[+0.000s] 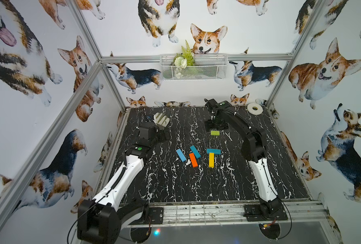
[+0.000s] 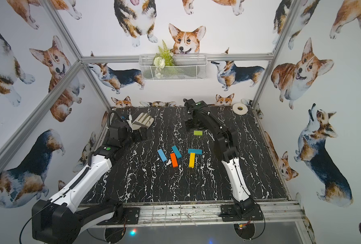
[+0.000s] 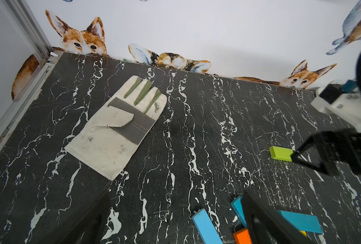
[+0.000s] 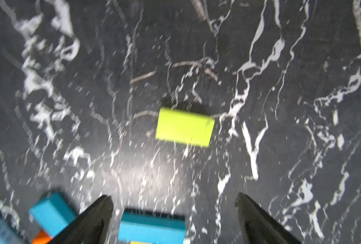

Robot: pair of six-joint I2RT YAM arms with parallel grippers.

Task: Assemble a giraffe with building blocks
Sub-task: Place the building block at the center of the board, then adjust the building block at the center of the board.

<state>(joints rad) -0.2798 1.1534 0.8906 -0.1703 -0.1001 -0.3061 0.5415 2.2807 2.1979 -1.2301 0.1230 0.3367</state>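
Near the green block (image 1: 215,132), the right gripper (image 4: 173,200) hangs with its jaws spread wide, holding nothing. The green block lies flat on the table (image 1: 217,186), apart from the rest. Nearer the robot than it, a level teal block (image 1: 213,151) touches the yellow block (image 1: 211,160) end-on, making a T. Further to the green block's left lie a slanted teal block (image 1: 195,151), the orange block (image 1: 193,160) and the light-blue block (image 1: 181,155). Well to its left, the left gripper (image 3: 173,196) gapes wide and empty.
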